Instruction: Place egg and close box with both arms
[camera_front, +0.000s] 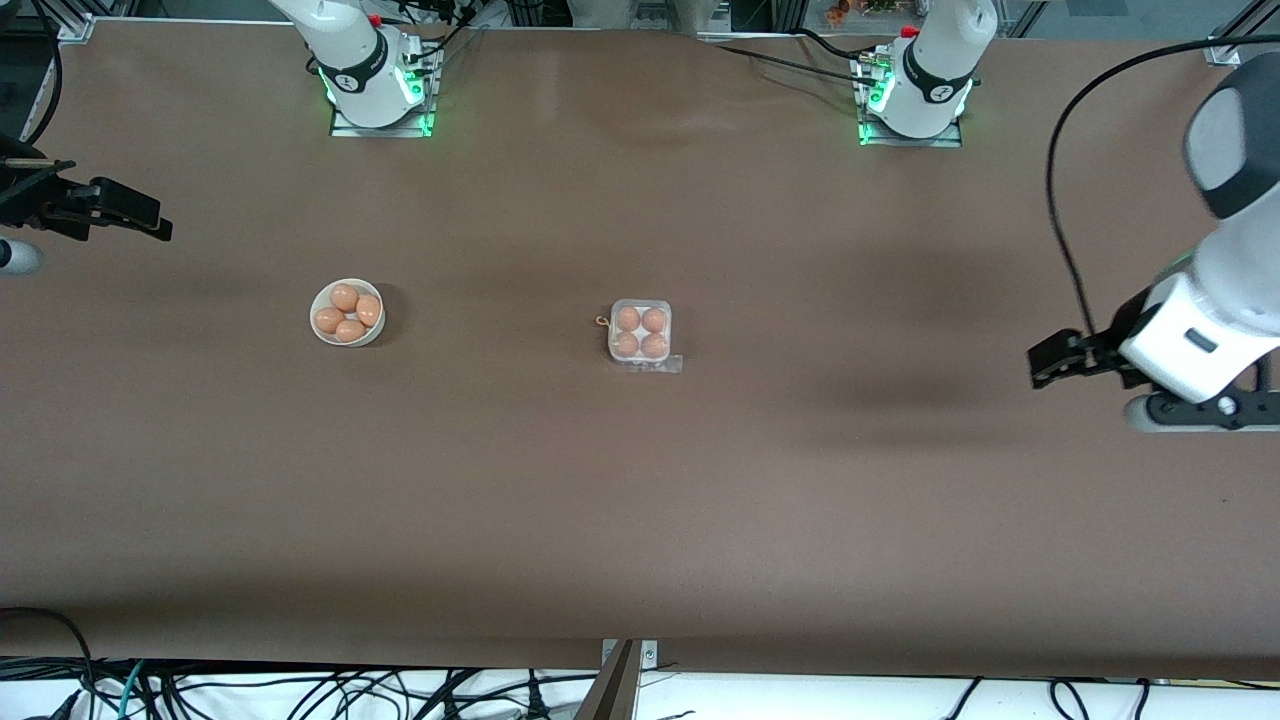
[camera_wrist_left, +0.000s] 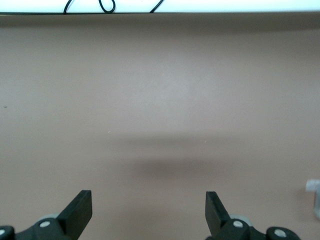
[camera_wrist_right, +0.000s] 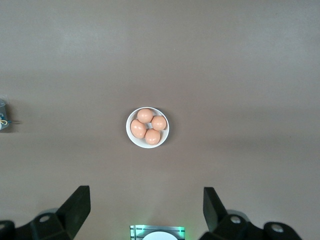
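The box, a small clear carton, sits mid-table with an orange-brown egg in each of its cells. A clear plastic strip juts from its side nearer the front camera; I cannot tell whether the lid is down. My left gripper hangs open and empty over the left arm's end of the table; the left wrist view shows its gripper above bare tabletop. My right gripper is open and empty at the right arm's end; in the right wrist view the gripper looks down on the bowl.
A round white bowl with several more eggs stands toward the right arm's end, level with the box; the bowl shows in the right wrist view. Another arm's green-lit base is there too. Cables run along the table's near edge.
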